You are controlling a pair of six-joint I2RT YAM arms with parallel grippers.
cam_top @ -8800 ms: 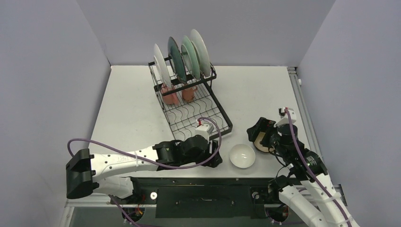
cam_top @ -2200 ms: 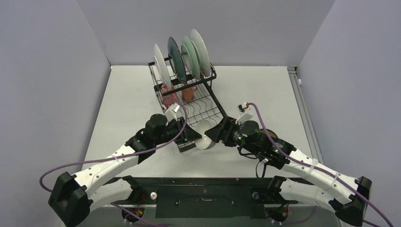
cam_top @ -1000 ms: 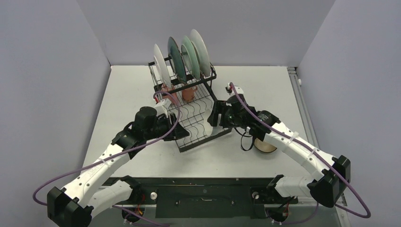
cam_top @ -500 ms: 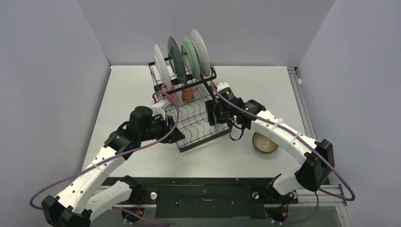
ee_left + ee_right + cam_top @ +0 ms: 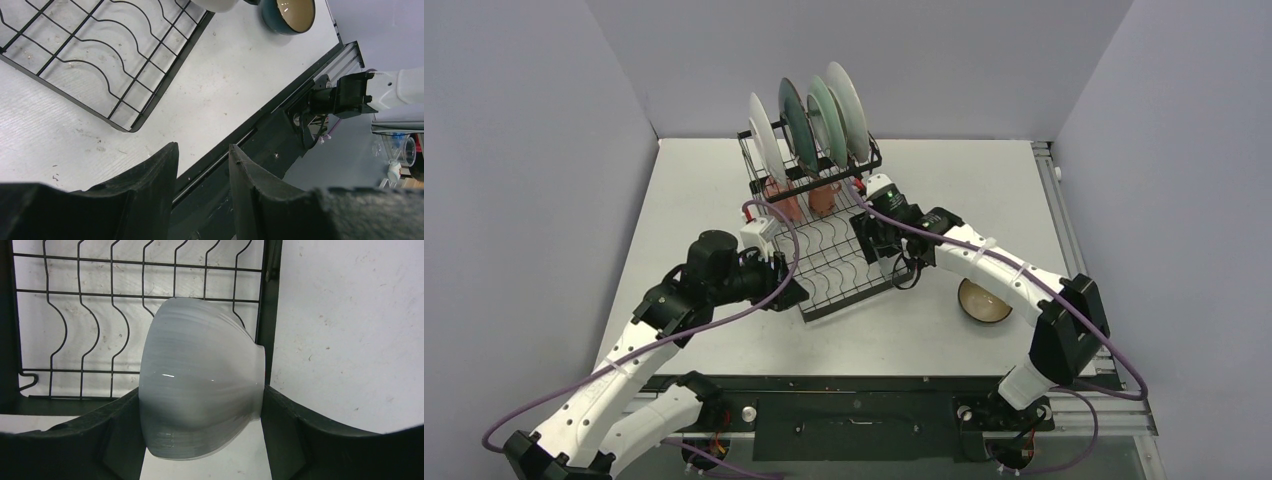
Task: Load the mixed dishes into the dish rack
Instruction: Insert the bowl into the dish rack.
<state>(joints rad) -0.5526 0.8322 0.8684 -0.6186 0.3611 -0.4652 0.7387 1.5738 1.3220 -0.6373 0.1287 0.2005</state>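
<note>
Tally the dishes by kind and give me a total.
Plates: at least 6, upright in the rack
Mugs: 2, under the plates
Bowls: 2, a white bowl in the right tool, a dark bowl on the table
Total: at least 10 dishes

I can read no text, label, brand or number in any of my views. The plates [image 5: 809, 125] standing in the dish rack [image 5: 876, 232] show too small for any lettering.
</note>
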